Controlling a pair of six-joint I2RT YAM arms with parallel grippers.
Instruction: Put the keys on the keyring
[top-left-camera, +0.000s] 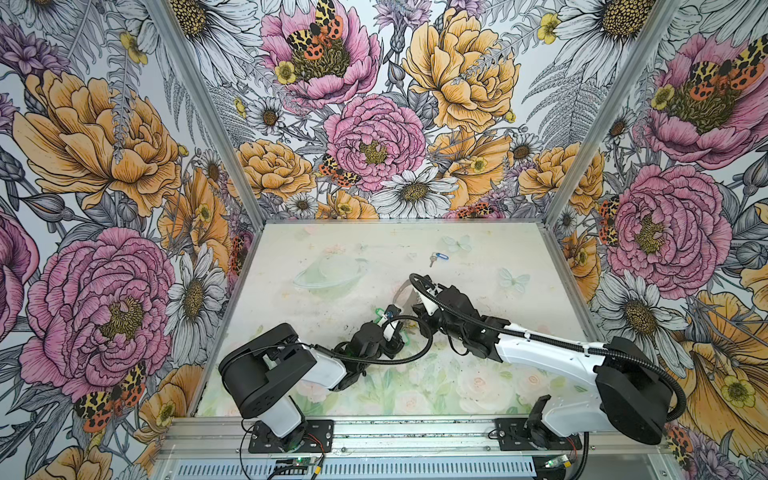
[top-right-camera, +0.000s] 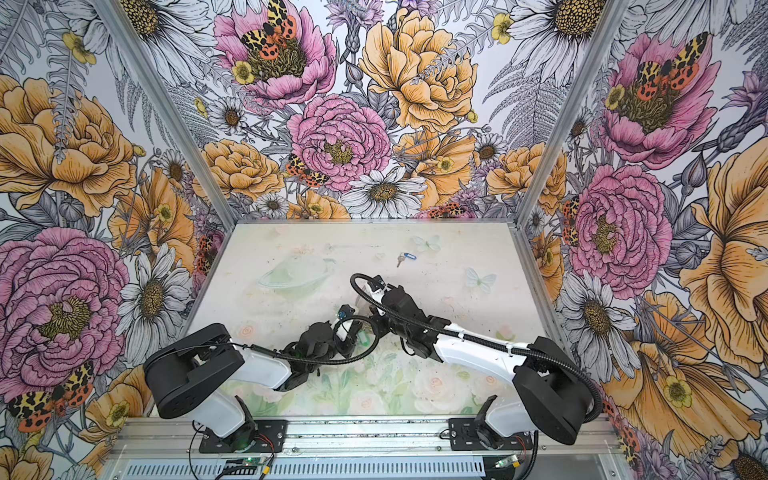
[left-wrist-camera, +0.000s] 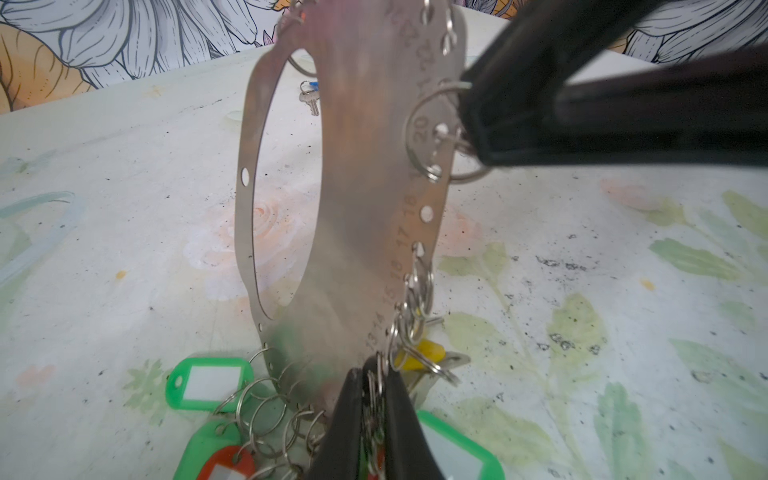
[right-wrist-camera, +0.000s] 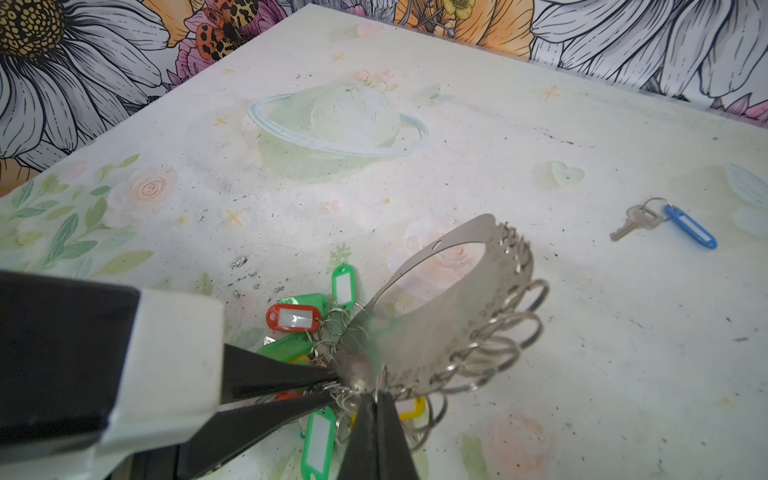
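The keys (top-left-camera: 438, 257), one small silvery key on a blue tag, lie flat on the table beyond both arms; the right wrist view shows them too (right-wrist-camera: 665, 224). The keyring (left-wrist-camera: 357, 208), a brownish-grey oval plate edged with wire rings, stands on edge between the grippers and well apart from the keys. My left gripper (left-wrist-camera: 374, 399) is shut on wire rings at the plate's lower edge. My right gripper (right-wrist-camera: 376, 399) is shut on one wire ring further along the rim. In both top views the arms hide most of the plate (top-left-camera: 405, 293).
Bunched keys with green (left-wrist-camera: 208, 384), red (right-wrist-camera: 293, 318) and yellow (left-wrist-camera: 419, 353) tags hang from the plate's low rings and rest on the table. Flowered walls with metal corner posts (top-left-camera: 565, 166) close in three sides of the pale printed tabletop (top-left-camera: 332, 249).
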